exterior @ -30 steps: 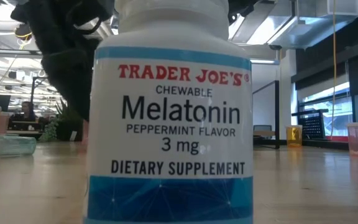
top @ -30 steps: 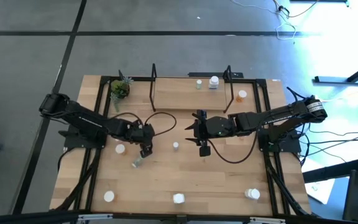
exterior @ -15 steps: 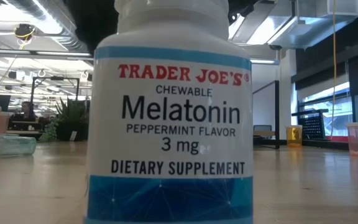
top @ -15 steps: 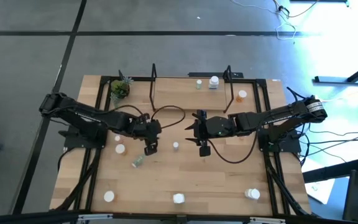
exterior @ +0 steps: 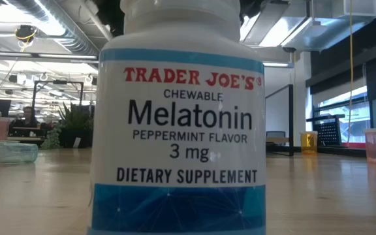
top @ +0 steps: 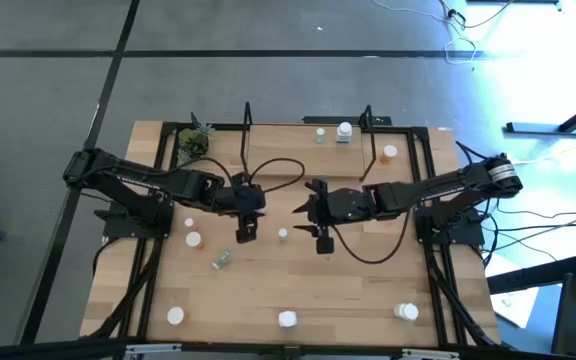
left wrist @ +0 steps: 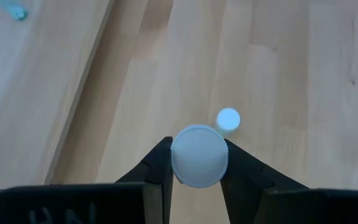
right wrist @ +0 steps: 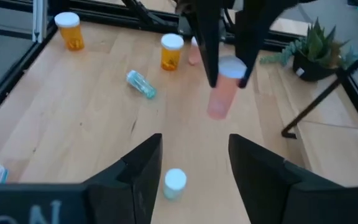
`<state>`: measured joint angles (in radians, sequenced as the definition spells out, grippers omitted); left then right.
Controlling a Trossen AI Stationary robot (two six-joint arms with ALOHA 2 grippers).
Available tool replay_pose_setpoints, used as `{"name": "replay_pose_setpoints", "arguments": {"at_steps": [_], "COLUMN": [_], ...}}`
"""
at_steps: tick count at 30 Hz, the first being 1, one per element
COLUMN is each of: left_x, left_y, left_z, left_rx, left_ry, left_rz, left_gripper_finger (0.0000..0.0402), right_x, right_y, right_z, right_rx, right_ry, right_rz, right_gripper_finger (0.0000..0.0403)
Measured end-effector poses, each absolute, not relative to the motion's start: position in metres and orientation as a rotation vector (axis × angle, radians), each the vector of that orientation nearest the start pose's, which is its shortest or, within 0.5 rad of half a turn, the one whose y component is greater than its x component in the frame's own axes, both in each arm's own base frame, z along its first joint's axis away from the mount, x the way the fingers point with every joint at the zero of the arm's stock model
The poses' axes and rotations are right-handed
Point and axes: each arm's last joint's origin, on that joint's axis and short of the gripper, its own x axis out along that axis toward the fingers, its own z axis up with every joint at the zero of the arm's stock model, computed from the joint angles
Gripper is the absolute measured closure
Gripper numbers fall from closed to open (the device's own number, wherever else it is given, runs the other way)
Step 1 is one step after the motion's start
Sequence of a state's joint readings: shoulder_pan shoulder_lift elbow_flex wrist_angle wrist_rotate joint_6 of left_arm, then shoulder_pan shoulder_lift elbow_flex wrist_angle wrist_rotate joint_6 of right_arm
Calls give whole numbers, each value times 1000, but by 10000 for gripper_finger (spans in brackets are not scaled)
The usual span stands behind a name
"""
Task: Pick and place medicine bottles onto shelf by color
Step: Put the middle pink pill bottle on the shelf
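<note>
My left gripper [top: 246,231] hangs over the middle of the table, shut on a pinkish-orange medicine bottle [right wrist: 220,93] with a white cap. My right gripper [top: 318,238] faces it from the right, raised and open [right wrist: 194,140], with nothing between its fingers. A small white-capped bottle [top: 283,234] stands on the table between the two grippers. The shelf [top: 303,160] lies at the far edge. On it stand a pale green bottle [top: 320,135] and a white bottle [top: 344,130]. My left gripper pinches the bottle's white cap [left wrist: 199,155] between its two fingers [right wrist: 209,43]. The fingers come from above, slanting down. The bottle hangs below the fingertips with its cap up and its pinkish body [right wrist: 218,104] tilted, lifted clear of the table.
On the table stand an orange bottle [top: 193,240] and another [top: 175,315]; a pale bottle [top: 220,260] lies on its side. A large white bottle [exterior: 178,117] at the near edge fills the low view. An orange bottle [top: 389,153] stands by the shelf's right end, a potted plant [top: 193,143] at far left.
My left gripper has gone up and a little toward the table's right and far edges. It has risen toward the top of the low view, carrying the bottle clear of the table.
</note>
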<state>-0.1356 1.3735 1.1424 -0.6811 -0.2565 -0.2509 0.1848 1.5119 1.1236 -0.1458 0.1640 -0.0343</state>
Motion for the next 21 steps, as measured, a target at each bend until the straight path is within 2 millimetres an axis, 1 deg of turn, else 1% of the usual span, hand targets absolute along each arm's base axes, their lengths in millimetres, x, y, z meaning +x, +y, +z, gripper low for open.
{"name": "replay_pose_setpoints", "arguments": {"at_steps": [5,11,18,21], "left_x": [279,295,318,328], "left_y": [-28,-17,0,6], "left_z": [289,280,249,234], "left_rx": [-40,-7,26,52], "left_ry": [872,860,939,965], "left_rz": [222,219,216,210], "left_gripper_finger": [315,315,315,315], "right_x": [336,335,329,325], "right_y": [50,42,41,41], "right_z": [274,274,274,278], "right_rx": [-119,-118,-164,-166], "right_ry": [549,568,685,713], "right_rz": [4,-16,-3,-3], "right_gripper_finger": [215,215,215,214]}}
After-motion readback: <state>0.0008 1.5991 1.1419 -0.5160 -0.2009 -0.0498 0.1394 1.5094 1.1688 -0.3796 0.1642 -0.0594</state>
